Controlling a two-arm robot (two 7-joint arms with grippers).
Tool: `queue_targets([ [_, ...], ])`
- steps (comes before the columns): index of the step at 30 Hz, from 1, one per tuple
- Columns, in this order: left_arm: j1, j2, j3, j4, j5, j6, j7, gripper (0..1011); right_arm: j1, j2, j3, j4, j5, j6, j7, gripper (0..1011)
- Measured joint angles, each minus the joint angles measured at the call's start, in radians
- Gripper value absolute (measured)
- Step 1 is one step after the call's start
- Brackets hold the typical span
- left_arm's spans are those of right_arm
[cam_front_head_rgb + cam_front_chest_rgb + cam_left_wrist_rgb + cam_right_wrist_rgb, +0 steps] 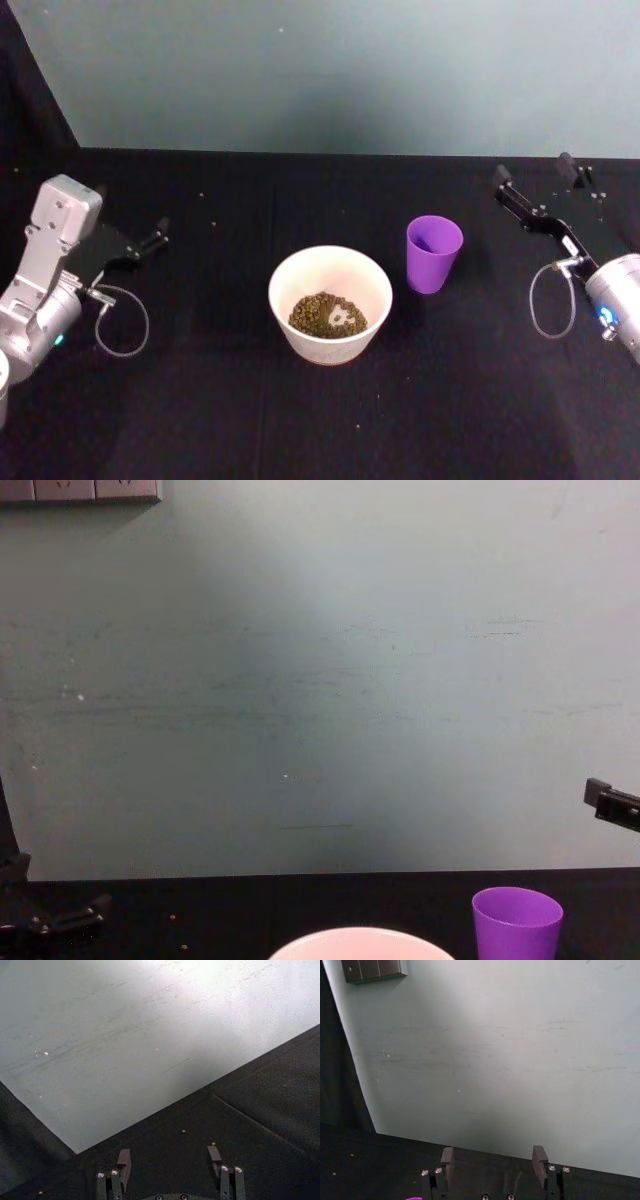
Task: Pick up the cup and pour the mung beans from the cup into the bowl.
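The purple cup stands upright on the black table, just right of the bowl; its inside looks purple with no beans showing. The mung beans lie in a heap at the bottom of the pinkish-white bowl. My right gripper hovers open to the right of the cup and slightly behind it, apart from it, its fingers spread in the right wrist view. My left gripper hovers open at the far left, well away from the bowl, its fingers parted in the left wrist view. The chest view shows the cup and the bowl's rim.
A pale green wall closes off the back of the table. A few stray grains lie on the black cloth near the left gripper. Wall sockets sit high on the wall. Open black tabletop surrounds the bowl in front.
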Motion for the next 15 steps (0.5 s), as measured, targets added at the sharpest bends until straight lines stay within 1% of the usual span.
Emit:
queue_targets([
  [15, 0.000, 0.000, 0.000, 0.000, 0.000, 0.000, 0.000, 1000, 0.000, 0.000, 0.000, 0.000, 0.001, -0.001, 0.001, 1000],
])
